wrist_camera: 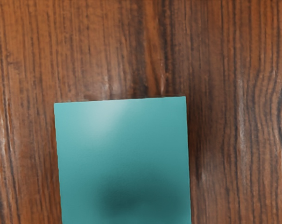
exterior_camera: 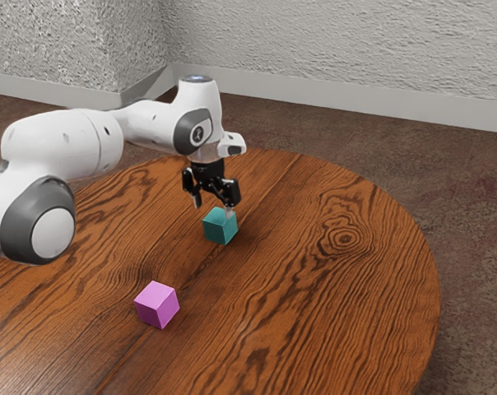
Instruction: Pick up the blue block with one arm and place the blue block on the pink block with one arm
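One spread gripper directly above the blue block

Round wooden table: glossy red-brown top, heavy dark grain, and a ringed knot toward the exterior view's right. The same streaky grain runs around the block in the wrist view.

Arm: smooth white shells with grey joint caps. It comes in from the exterior view's left and bends down at the wrist over the middle of the table.

Gripper: black, two fingers pointing down and held apart, pinching nothing. The tips stand just over the block's top. One tip is close to an upper corner, and I can't tell if it touches.

Blue block: a plain cube with flat matte faces and crisp edges, its colour closer to blue-green. It sits flat on the table near the middle. In the wrist view its top face lies right under the hand, carries a soft dark shadow, and has edges almost square to the hand with a slight skew. It is a cube, so there is no long axis and either pair of side faces would do. The key relation is that the block is straight below the gripper, so the next move looks like a plain drop followed by a squeeze, with little sideways correction.

Pink block: same cube shape, magenta-pink, top bare. It lies well apart from the blue block, toward the exterior view's left and nearer the camera, so the carry would likely go that way.
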{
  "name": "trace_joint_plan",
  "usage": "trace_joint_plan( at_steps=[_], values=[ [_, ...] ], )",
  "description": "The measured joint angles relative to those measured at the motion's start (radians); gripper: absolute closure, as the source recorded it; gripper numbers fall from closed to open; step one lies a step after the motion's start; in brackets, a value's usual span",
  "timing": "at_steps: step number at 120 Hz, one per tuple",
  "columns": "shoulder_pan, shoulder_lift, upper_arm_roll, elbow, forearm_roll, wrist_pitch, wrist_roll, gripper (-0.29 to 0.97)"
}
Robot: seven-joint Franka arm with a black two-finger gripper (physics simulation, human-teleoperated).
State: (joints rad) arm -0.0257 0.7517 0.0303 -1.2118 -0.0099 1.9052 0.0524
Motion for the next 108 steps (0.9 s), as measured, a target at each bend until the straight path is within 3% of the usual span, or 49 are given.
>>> trace_joint_plan(
  at_steps=[108],
  values=[
    [0.016,0.101,-0.001,0.041,-0.014,0.052,0.031,0.00]
  ],
)
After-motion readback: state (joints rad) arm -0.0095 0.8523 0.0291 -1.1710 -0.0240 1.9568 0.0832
